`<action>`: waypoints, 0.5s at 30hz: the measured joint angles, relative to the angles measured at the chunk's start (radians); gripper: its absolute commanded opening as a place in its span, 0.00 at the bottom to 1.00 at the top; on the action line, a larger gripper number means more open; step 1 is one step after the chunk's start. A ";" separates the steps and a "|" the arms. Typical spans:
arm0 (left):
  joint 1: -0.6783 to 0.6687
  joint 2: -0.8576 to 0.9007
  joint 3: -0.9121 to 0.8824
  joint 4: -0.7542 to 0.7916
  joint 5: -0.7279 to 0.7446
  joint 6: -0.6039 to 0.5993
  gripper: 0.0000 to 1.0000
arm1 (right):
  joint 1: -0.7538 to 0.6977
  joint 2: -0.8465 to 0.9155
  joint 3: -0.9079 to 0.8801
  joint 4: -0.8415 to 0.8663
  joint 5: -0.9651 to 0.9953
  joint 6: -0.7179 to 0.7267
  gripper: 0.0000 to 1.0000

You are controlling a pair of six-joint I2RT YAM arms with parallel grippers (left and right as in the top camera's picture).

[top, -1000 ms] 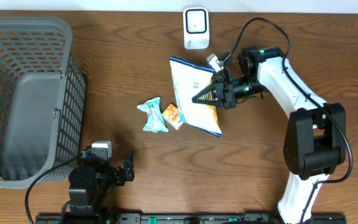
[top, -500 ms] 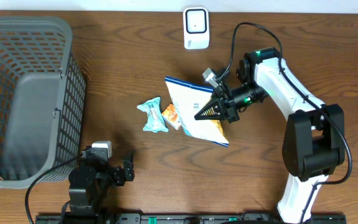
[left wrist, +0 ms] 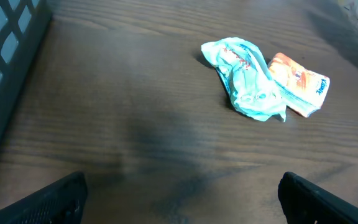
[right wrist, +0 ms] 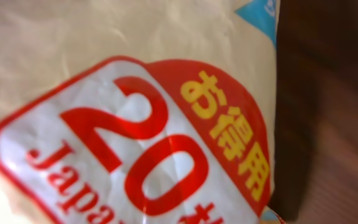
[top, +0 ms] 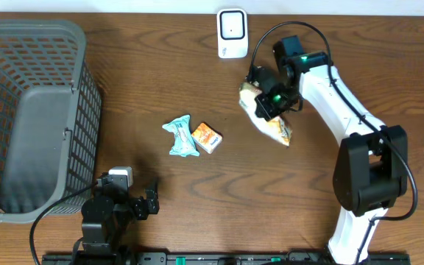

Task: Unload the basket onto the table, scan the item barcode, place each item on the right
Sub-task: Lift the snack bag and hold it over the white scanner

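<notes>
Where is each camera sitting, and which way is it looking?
Overhead: above the table, looking straight down; shows left tool empty and right tool gripping the bag.
Left wrist: low over the table, facing teal wrapper and orange packet; own fingertips at bottom corners.
Right wrist: close against the bag's red label; no fingers visible.
Shared: overhead and left wrist both show wrapper and packet.

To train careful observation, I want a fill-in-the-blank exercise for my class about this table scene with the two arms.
The right gripper is ____ on the snack bag.
The left gripper is ____, holding nothing.
The packet beside the teal wrapper is coloured ____.
The scanner at the table's far edge is coloured ____.
Missing words: shut; open; orange; white.
</notes>
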 measured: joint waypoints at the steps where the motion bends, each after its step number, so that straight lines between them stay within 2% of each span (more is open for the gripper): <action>1: 0.000 0.000 0.000 0.000 0.000 0.000 0.98 | 0.013 0.000 0.002 0.024 0.068 0.023 0.01; 8: 0.000 0.000 0.000 0.000 0.000 0.000 0.98 | 0.122 -0.002 0.007 0.372 0.558 0.060 0.01; 15: 0.000 0.000 0.000 0.000 0.000 0.000 0.98 | 0.179 0.016 0.019 0.724 0.779 -0.037 0.01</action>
